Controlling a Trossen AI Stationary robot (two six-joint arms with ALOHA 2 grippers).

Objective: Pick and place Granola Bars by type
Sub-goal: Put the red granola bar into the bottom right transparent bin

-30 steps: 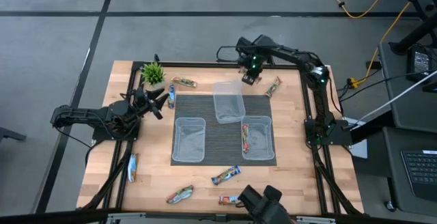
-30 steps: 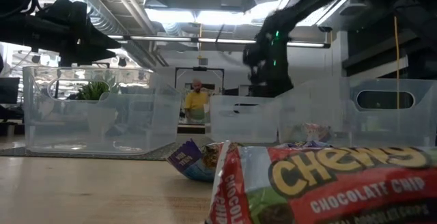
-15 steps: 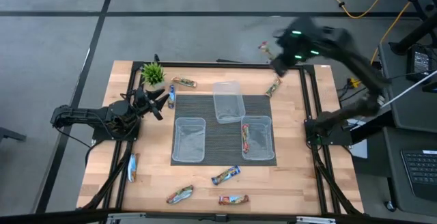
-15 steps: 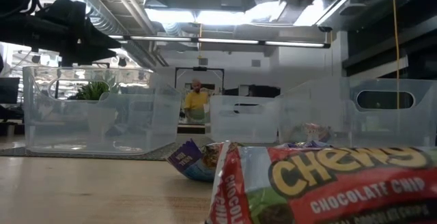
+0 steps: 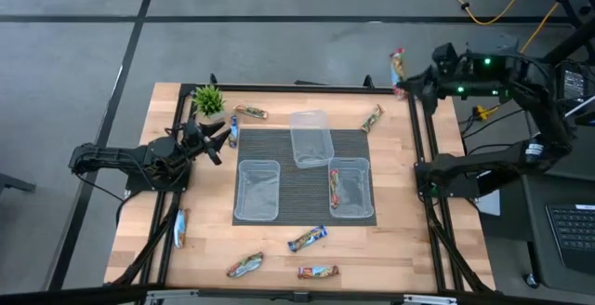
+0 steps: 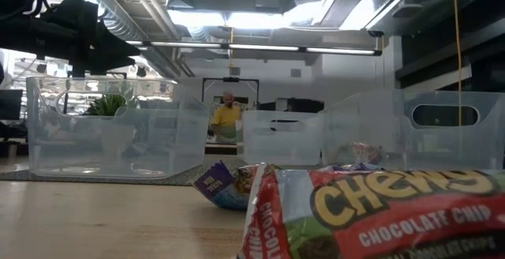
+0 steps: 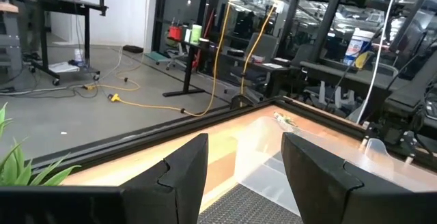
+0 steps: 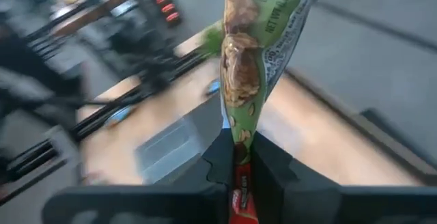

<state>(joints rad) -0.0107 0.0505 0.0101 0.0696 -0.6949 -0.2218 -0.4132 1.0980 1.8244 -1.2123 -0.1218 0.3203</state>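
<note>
Shiny green-wrapped granola bar (image 8: 256, 53) pinched in right gripper (image 8: 237, 157), raised above table's far right corner. One red-orange bar (image 5: 333, 187) inside clear tub; others scattered on wood.

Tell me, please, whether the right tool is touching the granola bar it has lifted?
Touching: the right wrist view shows the right tool closed on the green-wrapped granola bar, its lower end pinched between the fingers.

a robotics lab or open industrial workshop: a pale wooden worktop (image 5: 279, 249) framed in black rails stands on a grey concrete floor (image 5: 84, 54), bare silver ceiling ducts (image 6: 150, 10) run overhead, and yellow cables (image 7: 225, 53) trail past black metal desks (image 7: 61, 5).
</note>
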